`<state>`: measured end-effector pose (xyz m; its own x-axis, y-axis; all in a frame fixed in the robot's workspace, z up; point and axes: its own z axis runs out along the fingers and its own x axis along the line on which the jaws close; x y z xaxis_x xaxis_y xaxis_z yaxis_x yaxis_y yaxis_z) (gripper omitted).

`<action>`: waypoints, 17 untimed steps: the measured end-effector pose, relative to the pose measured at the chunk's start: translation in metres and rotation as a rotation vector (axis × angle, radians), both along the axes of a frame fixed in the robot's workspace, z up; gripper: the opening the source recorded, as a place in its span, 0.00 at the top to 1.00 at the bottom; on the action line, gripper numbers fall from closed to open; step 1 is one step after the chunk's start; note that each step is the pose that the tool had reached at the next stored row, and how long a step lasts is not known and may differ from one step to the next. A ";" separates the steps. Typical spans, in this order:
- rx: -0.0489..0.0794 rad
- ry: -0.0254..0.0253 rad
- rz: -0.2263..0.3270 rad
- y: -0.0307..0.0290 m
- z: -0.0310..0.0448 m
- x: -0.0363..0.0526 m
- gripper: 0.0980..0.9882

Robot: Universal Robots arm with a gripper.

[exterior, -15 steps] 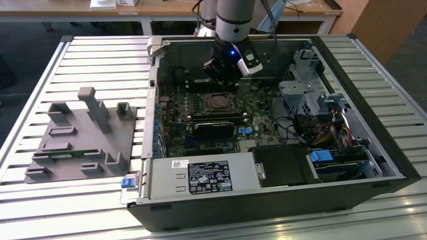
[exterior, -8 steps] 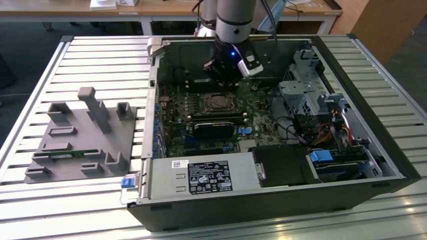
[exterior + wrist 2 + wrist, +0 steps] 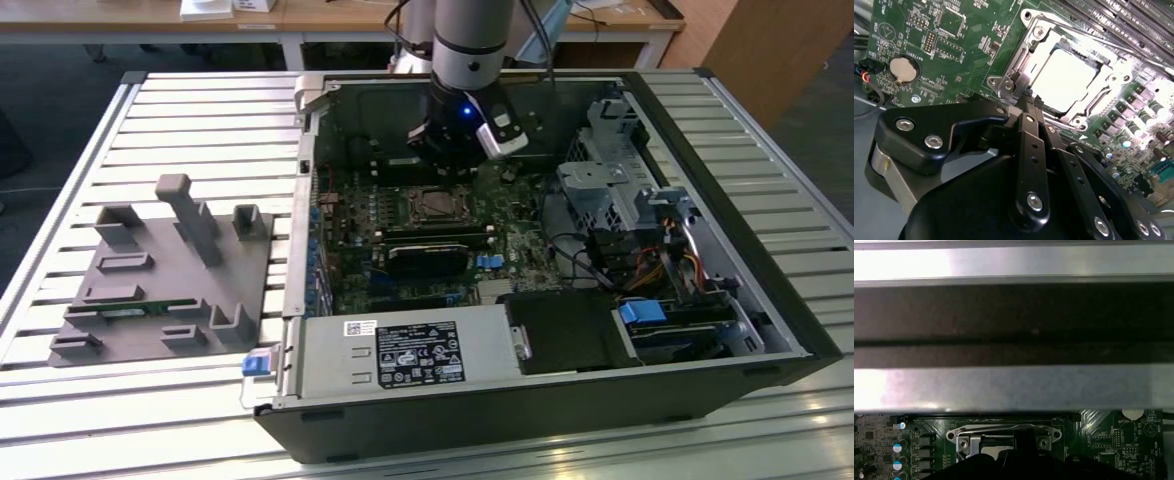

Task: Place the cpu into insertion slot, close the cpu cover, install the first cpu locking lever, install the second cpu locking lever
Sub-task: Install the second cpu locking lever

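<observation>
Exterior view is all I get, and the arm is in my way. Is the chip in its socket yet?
Observer: Yes. In the second wrist view the cpu lies flat in the slot, pale face up.
Operator: Is the metal lid down on it?
Observer: It looks down. The cover frames the cpu's edges, with the face showing through its cut-out.
Operator: Where is the gripper pointing?
Observer: The gripper is at the slot's corner on the coin battery side. I can't tell if it touches.
</observation>
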<state>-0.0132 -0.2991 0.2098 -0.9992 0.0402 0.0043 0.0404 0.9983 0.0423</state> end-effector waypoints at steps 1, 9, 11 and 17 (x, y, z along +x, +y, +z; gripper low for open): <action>0.000 0.0000 0.000 -0.0003 0.0000 0.0000 0.99; 0.000 0.0000 0.000 -0.0008 0.0130 0.0000 0.99; 0.000 0.0001 0.000 -0.0008 0.0210 0.0000 0.99; 0.000 0.0000 0.000 -0.0009 0.0354 -0.0003 0.99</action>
<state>-0.0135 -0.3001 0.2451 -0.9992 0.0402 0.0043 0.0404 0.9983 0.0422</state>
